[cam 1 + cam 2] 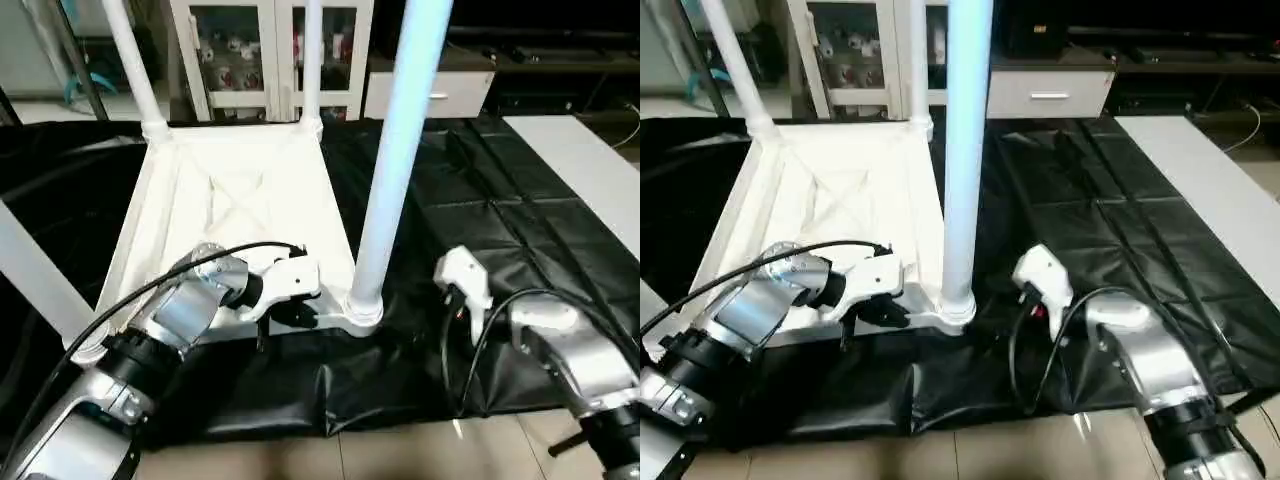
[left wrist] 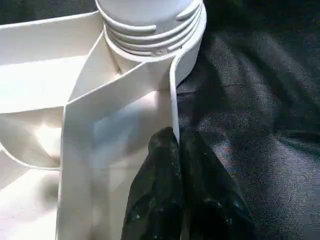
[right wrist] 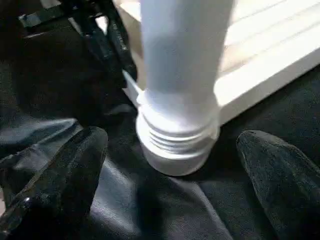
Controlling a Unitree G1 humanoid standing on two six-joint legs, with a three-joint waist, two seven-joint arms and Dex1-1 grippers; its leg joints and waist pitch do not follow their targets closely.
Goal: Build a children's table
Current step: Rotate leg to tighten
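The children's tabletop lies upside down on a black sheet, its X-ribbed underside facing up. White tube legs stand upright in its round corner sockets: two at the far corners, and one at the near corner, between the two arms.

The left gripper has its two black fingers pressed together on the thin upright edge wall of the tabletop, one finger inside the rim and one outside over the black sheet. Just ahead of these fingertips is the near corner socket, with the threaded end of the leg seated in it and a few thread rings showing above the collar.

The right gripper has its fingers spread wide and grips nothing. The near leg's base stands between the two fingers, ahead of them, with a clear gap on each side; neither finger touches the leg or socket. Beyond the leg from these fingers, the left gripper's black fingers show at the tabletop rim.

A flat white board lies on the far side of the black sheet, well apart from the right fingers
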